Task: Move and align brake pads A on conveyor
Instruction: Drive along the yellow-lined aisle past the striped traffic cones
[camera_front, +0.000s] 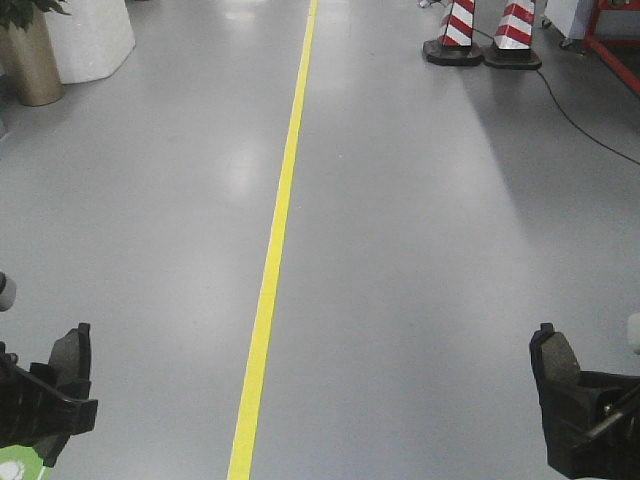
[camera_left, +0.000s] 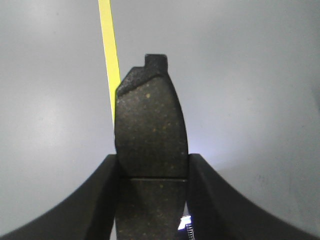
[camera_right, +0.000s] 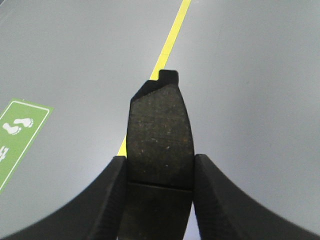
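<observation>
Each arm carries one brake pad A above the smooth grey floor. My left gripper (camera_left: 152, 172) is shut on a dark-grey pad (camera_left: 150, 125) whose groove lies level with the fingers; in the front view this pad (camera_front: 70, 355) sticks up at the lower left from the left gripper (camera_front: 55, 390). My right gripper (camera_right: 159, 170) is shut on a second pad (camera_right: 160, 130), which appears at the lower right of the front view as a pad (camera_front: 555, 362) above the right gripper (camera_front: 580, 405). The conveyor is out of view.
A yellow line (camera_front: 280, 220) runs down the grey floor between the arms. Two red-and-white cones (camera_front: 485, 30) stand at the far right with a black cable (camera_front: 575, 120). A gold planter (camera_front: 30, 60) stands far left. A green footprint sign (camera_right: 17, 135) lies on the floor.
</observation>
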